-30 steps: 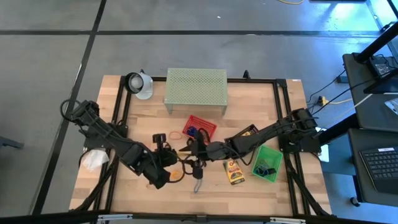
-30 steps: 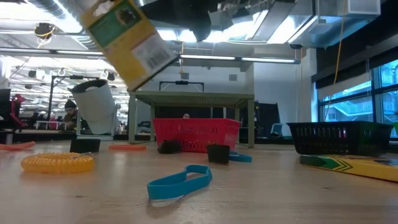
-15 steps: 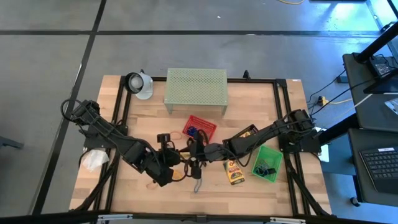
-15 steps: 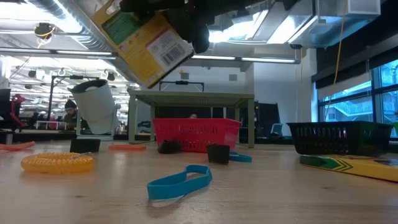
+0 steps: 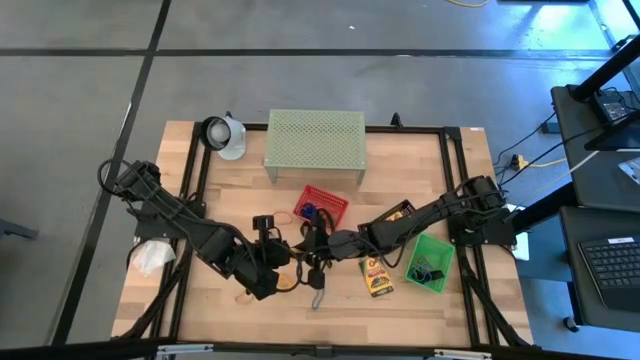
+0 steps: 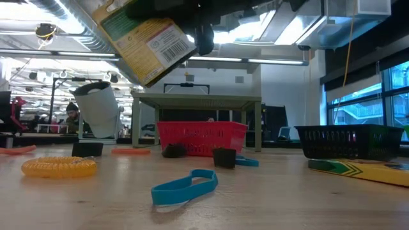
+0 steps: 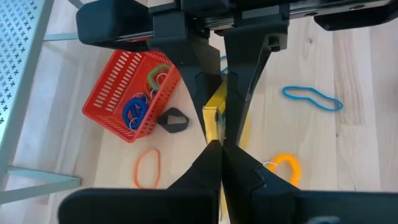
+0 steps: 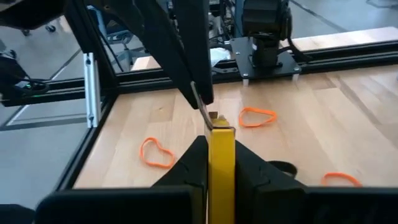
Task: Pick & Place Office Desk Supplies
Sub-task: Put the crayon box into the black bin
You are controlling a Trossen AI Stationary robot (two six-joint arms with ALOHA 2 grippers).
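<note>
— Presently, the fingers?
— Both grippers, right [image 8: 221, 146] and left [image 7: 222, 146], pinch one yellow box [image 6: 144, 41] edge-on.
— Its position?
— Tilted, barcode showing, aloft above the table [image 5: 450, 305].

Yellow-green crayon box [image 6: 146, 39] tilted aloft; blue loop [image 6: 184, 187] flat on table.

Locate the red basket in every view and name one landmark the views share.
High view: red basket mid-table, before the pale green shelf.
Low view: centre, framed by the shelf legs.
Left wrist view: beside the shelf, loops inside.
Right wrist view: not in it.
Shared landmark: the shelf, in the first three.
</note>
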